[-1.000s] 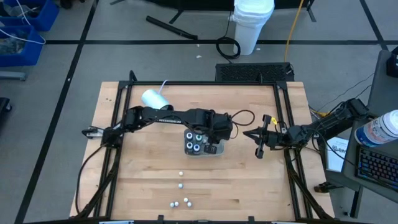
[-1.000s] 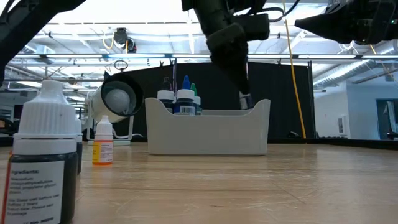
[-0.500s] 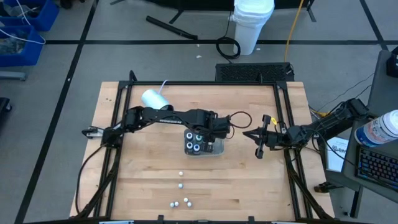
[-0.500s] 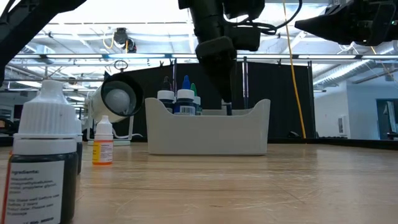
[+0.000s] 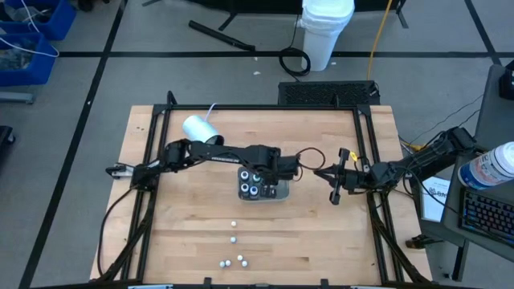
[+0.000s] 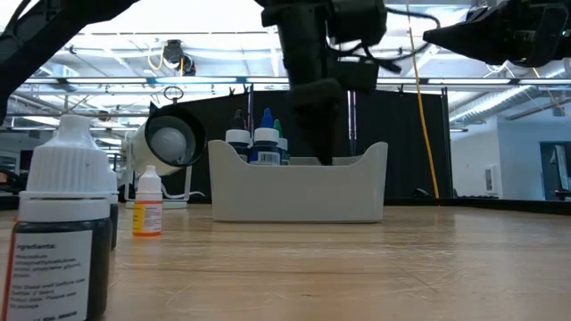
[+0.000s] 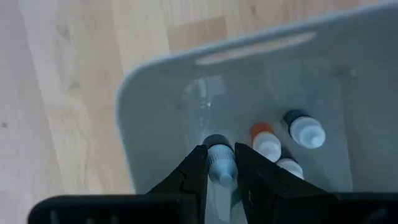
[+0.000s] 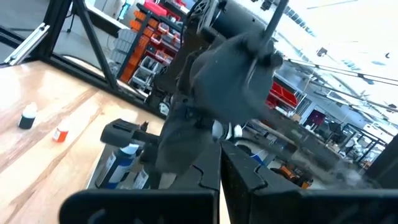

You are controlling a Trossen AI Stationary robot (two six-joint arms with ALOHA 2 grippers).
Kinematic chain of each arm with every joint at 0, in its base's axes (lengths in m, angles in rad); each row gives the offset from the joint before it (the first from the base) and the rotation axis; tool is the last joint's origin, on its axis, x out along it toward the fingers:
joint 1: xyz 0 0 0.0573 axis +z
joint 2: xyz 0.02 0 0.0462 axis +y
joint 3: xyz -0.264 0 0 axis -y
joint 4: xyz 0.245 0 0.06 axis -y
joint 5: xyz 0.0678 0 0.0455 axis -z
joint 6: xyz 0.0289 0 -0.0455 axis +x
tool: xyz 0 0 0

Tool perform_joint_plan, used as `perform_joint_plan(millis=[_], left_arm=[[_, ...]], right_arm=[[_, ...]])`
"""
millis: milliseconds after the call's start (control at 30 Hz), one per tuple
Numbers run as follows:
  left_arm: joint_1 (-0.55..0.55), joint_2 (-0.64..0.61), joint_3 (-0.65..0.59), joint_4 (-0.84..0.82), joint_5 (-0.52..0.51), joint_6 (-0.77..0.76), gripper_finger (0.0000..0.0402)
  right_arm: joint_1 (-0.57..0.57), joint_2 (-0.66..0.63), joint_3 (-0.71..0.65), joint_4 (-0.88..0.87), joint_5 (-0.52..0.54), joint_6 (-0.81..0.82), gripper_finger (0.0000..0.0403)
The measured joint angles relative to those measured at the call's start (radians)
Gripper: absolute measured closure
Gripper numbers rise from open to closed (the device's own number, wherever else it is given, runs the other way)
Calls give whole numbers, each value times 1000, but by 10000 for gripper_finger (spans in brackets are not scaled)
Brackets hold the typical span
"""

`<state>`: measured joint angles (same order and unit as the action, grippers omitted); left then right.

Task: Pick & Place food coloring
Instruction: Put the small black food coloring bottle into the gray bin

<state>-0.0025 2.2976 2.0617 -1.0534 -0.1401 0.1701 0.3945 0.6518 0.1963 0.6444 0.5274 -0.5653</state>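
The left gripper (image 7: pixel 219 167), fingers clamped on 1 food coloring bottle (image 7: pixel 220 163), hangs inside the grey tray (image 5: pixel 281 195) mid-worktop, where release could tip it against the neighbouring bottles (image 7: pixel 303 127), while the right gripper (image 5: pixel 332 178), fingers together, waits near the worktop's right edge.

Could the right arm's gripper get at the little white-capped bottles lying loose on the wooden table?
Probably yes: the right gripper is shut on nothing, and bare wooden table lies between it and the loose white-capped bottles.

Overhead and table-level cameras share the grey tray (image 5: pixel 260 189); only the left wrist camera views it closely.
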Motion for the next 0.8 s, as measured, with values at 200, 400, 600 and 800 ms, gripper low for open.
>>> perform_joint_plan(millis=[200, 400, 600, 800], left_arm=[[-7, -3, 2, 5, -18, -17, 330], [-27, -4, 2, 12, -31, -21, 330], [-34, -4, 2, 11, -91, -55, 330], [-35, -4, 2, 8, -99, -130, 330]], right_arm=[[0, -1, 0, -6, 0, 0, 403], [0, -1, 0, -6, 0, 0, 403], [0, -1, 0, -6, 0, 0, 403], [0, -1, 0, -6, 0, 0, 403]])
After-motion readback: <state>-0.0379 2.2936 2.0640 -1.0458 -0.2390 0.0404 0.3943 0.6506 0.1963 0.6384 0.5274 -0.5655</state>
